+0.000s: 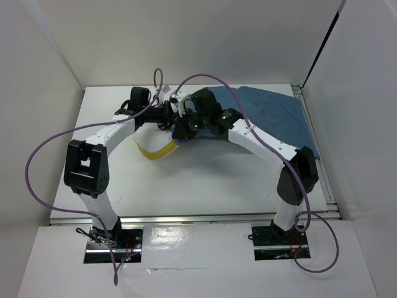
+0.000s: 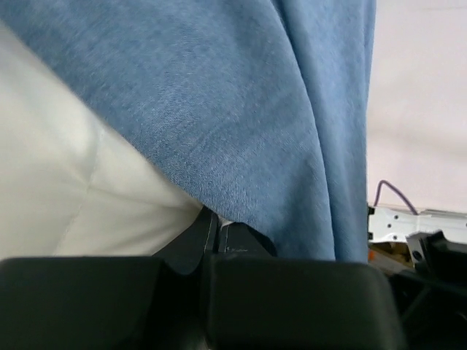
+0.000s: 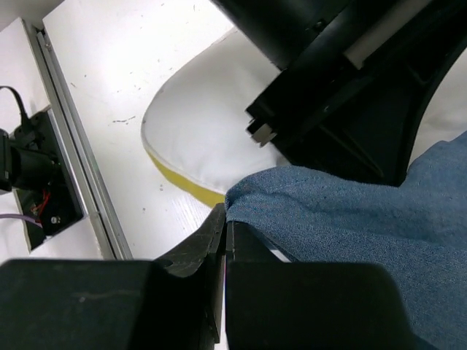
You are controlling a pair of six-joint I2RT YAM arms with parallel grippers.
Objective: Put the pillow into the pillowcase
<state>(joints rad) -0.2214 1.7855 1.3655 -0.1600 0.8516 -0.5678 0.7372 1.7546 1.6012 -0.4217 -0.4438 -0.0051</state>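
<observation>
Here, my left gripper (image 2: 217,237) clamps the puffy white pillow and my right gripper (image 3: 225,232) the dusty-blue cloth pillowcase (image 2: 241,109), spreading its mouth over the pillow (image 3: 204,131).

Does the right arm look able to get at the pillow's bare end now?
Likely yes: the bare end of the pillow lies just past the right gripper, nothing between. But it is shut on the pillowcase and must release first.
</observation>
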